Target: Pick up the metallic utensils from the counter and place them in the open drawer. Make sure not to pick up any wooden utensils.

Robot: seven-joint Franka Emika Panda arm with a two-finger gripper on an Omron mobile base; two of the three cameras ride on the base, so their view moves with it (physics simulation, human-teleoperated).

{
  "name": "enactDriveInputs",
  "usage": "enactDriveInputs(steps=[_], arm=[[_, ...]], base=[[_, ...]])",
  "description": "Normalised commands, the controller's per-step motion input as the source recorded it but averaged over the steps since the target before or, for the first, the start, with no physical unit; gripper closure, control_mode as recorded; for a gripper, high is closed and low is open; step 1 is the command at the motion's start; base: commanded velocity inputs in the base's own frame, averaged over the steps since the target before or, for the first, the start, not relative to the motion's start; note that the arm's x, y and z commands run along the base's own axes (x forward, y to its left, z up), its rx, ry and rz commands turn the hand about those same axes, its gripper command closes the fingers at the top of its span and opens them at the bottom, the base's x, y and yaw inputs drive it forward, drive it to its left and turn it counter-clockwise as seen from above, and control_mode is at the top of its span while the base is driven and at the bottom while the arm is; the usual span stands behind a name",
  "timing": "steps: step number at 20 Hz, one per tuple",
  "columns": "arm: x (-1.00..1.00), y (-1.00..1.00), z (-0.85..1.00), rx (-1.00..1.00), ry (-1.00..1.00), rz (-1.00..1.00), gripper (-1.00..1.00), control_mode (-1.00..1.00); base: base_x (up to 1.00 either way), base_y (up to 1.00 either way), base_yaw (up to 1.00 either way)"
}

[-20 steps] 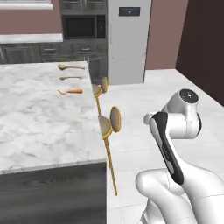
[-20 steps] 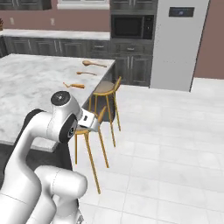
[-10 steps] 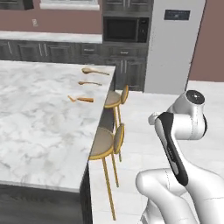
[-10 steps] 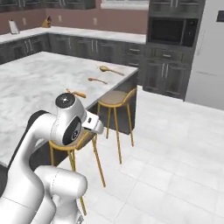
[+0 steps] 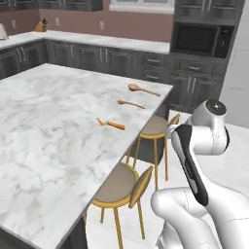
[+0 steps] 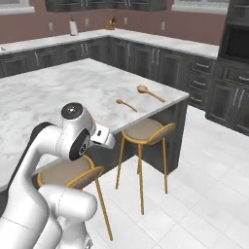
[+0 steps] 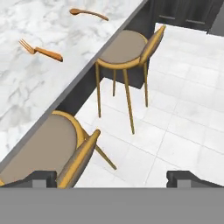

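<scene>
The white marble counter (image 5: 53, 126) carries three slim orange-brown wooden utensils near its right edge: a round-bowled spoon (image 5: 143, 89), a smaller spoon (image 5: 130, 103) and a fork (image 5: 111, 124). Both spoons also appear in the right base view (image 6: 151, 92) (image 6: 126, 104). In the hand view the fork (image 7: 41, 51) and the smaller spoon (image 7: 89, 14) lie at the upper left. My gripper (image 7: 112, 178) is open and empty, off the counter's edge above the stools and white floor. The metallic utensils and the open drawer are out of view.
Two stools with tan seats and yellow legs stand along the counter's side, one near (image 5: 119, 185) and one farther (image 5: 155, 127). Charcoal cabinets and a built-in microwave (image 5: 202, 41) line the back wall. White tiled floor (image 6: 204, 194) lies open to the right.
The whole picture has shifted as the base drove and turned, so the counter and utensils now sit closer and more central. The gripper stays open.
</scene>
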Motion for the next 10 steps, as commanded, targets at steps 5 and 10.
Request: enactDriveInputs(steps=[5,10], arm=[[0.00,0.00,0.00,0.00,0.00,0.00,-1.00,1.00],[0.00,0.00,0.00,0.00,0.00,0.00,-1.00,1.00]], base=[[0.14,-1.00,0.35],[0.16,-0.94,0.59]])
